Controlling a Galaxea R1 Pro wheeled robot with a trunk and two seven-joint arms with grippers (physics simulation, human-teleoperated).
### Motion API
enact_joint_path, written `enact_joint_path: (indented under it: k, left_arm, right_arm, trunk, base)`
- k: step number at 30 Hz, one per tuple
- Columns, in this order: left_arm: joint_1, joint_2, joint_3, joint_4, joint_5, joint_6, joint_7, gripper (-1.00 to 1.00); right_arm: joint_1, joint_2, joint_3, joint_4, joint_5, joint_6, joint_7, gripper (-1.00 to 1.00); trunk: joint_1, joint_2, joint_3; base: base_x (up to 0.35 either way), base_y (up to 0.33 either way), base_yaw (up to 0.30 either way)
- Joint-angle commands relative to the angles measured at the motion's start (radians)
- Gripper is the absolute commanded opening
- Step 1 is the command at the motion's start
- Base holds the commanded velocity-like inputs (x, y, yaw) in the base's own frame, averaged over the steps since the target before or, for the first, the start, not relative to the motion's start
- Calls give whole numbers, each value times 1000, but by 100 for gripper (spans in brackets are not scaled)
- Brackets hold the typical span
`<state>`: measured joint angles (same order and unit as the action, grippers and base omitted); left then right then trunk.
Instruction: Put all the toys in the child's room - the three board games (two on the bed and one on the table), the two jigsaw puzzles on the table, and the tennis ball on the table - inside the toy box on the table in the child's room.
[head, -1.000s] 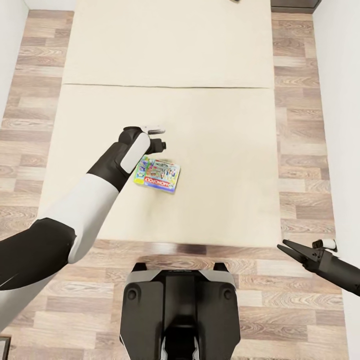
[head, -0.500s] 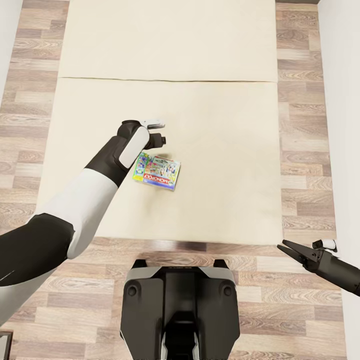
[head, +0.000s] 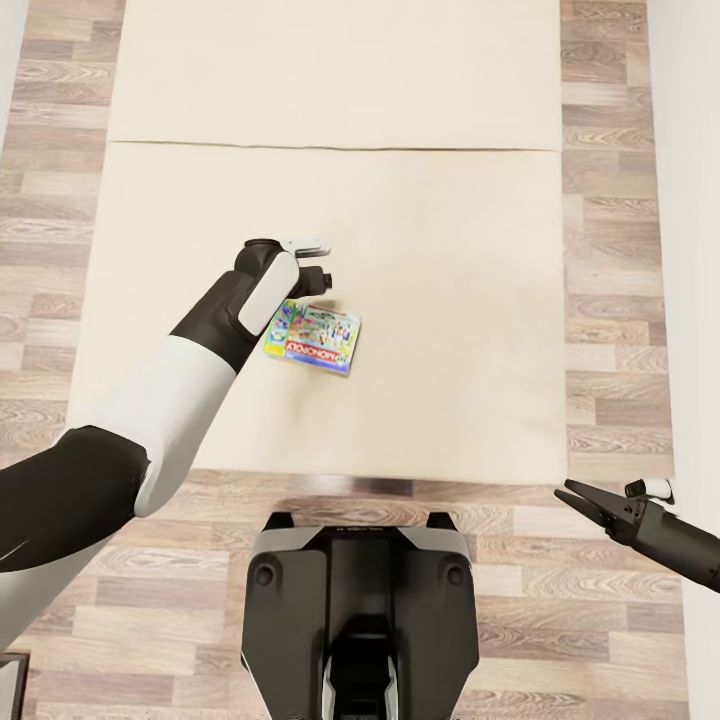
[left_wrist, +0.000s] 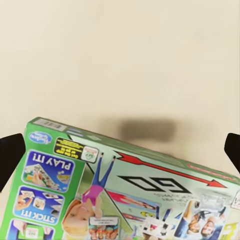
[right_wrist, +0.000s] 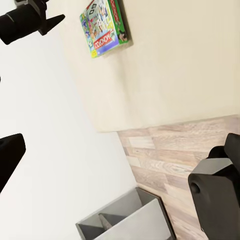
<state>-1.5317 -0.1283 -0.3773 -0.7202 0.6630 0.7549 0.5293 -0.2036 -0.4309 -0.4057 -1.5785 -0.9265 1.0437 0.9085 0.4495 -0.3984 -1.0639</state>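
A colourful Monopoly board game (head: 313, 338) lies flat on the cream bed (head: 440, 300). My left gripper (head: 318, 284) hangs just above the far edge of the box, pointing down. In the left wrist view the left gripper (left_wrist: 120, 150) is open, its dark fingertips (left_wrist: 10, 152) spread wide on either side, with the game box (left_wrist: 125, 195) beneath them and nothing held. My right gripper (head: 574, 496) is low at the right, over the floor beyond the bed's foot, open and empty. The right wrist view looks across to the board game (right_wrist: 105, 27) on the bed.
Wood floor (head: 620, 250) runs along both sides of the bed and at its foot, where my base (head: 360, 610) stands. A seam (head: 330, 147) crosses the bed. A grey open bin (right_wrist: 125, 220) sits on the floor near the white wall (right_wrist: 55, 140).
The whole picture has shifted slightly, so the camera has moved. The left gripper stays over the board game's far edge and the right arm holds its place.
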Motion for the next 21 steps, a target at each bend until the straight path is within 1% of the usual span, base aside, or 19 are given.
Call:
enact_joint_path:
  k: [1,15,21]
  left_arm:
    - [-1,0,-3,-1,10,1,10,100]
    - [-2,-1,-5,-2,8,3,9,100]
    - [-26,0,-5,-2,7,10,9,100]
  right_arm:
    - [0,0,-1,0,4,3,5,100]
    - [0,0,-1,0,5,3,6,100]
    - [0,0,-1,0,5,3,5,100]
  trunk:
    - [1,-2,-3]
    - [1,-2,-26]
    - [1,-2,-36]
  base:
    - [0,0,0]
    - [0,0,0]
    - [0,0,0]
